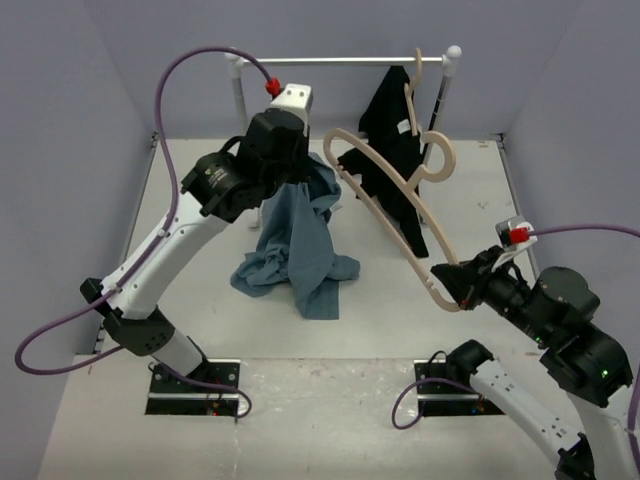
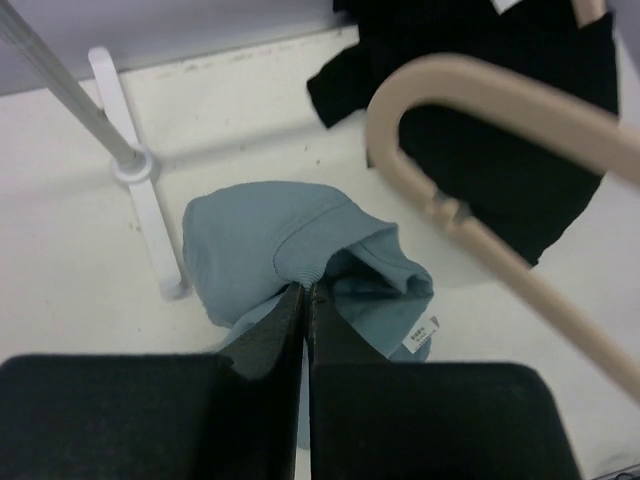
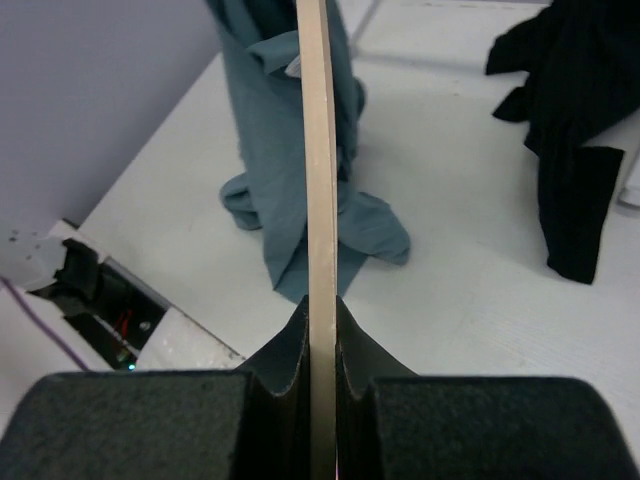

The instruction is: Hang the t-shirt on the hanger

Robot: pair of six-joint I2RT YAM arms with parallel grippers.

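Note:
The blue-grey t-shirt (image 1: pixel 295 245) hangs from my left gripper (image 1: pixel 290 175), its lower part piled on the table. In the left wrist view my left gripper (image 2: pixel 305 292) is shut on the t-shirt (image 2: pixel 265 250) at its ribbed collar; a white label (image 2: pixel 421 334) shows. My right gripper (image 1: pixel 455 280) is shut on one end of the pale wooden hanger (image 1: pixel 385 195), which it holds in the air, slanting up toward the shirt. In the right wrist view the hanger (image 3: pixel 320 150) runs edge-on between the jaws of my right gripper (image 3: pixel 322 310), with the t-shirt (image 3: pixel 290 170) behind it.
A white rail (image 1: pixel 340 62) stands at the back with a black garment (image 1: pixel 395 150) on a second wooden hanger (image 1: pixel 415 85). The black garment also shows in the left wrist view (image 2: pixel 500 120) and right wrist view (image 3: pixel 570 140). A rail foot (image 2: pixel 135 170) stands near the shirt.

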